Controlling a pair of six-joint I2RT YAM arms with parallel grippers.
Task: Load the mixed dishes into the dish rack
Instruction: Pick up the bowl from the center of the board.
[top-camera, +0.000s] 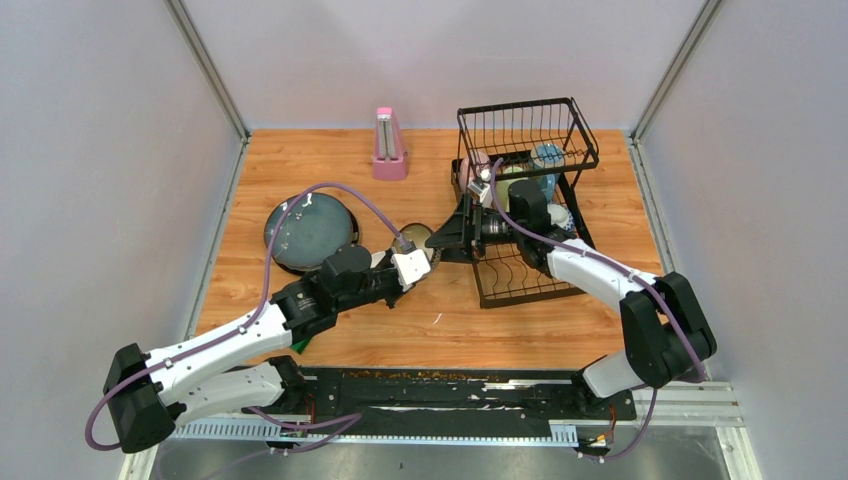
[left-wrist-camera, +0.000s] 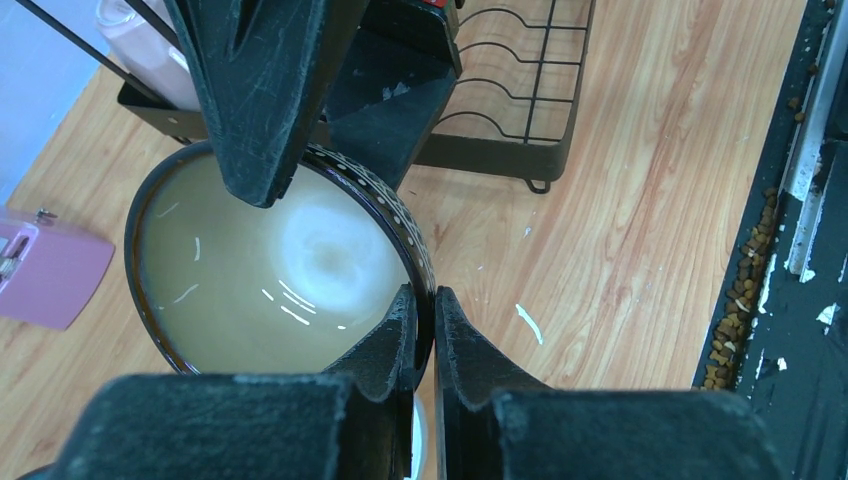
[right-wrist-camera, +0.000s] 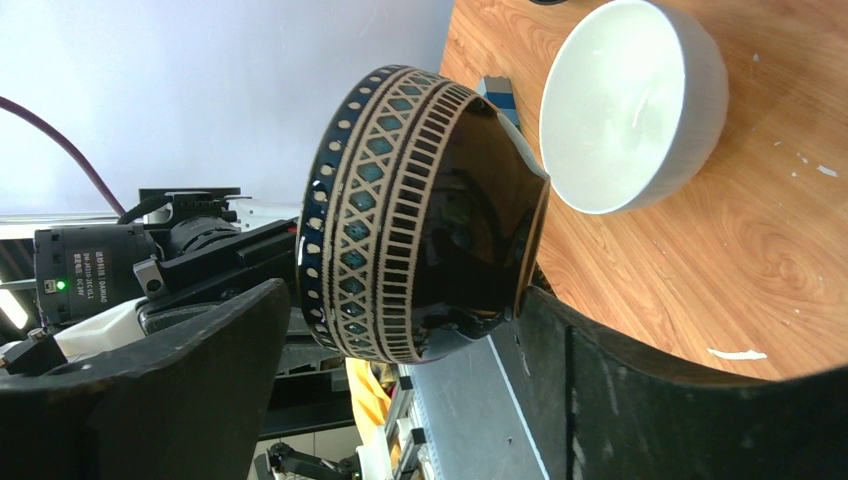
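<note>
Pinching rim of dark bowl (left-wrist-camera: 270, 270), left gripper (left-wrist-camera: 425, 305) clamped; right gripper (right-wrist-camera: 405, 295) wide astride it, beside dish rack (left-wrist-camera: 490, 162) edge.

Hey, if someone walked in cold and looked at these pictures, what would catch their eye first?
First, the dark patterned bowl, held roughly upright between the two arms: the left gripper is pinched on its rim and the right gripper stands open around it. After that, the black dish rack at the back right and the pink metronome at the table's far edge.
</note>
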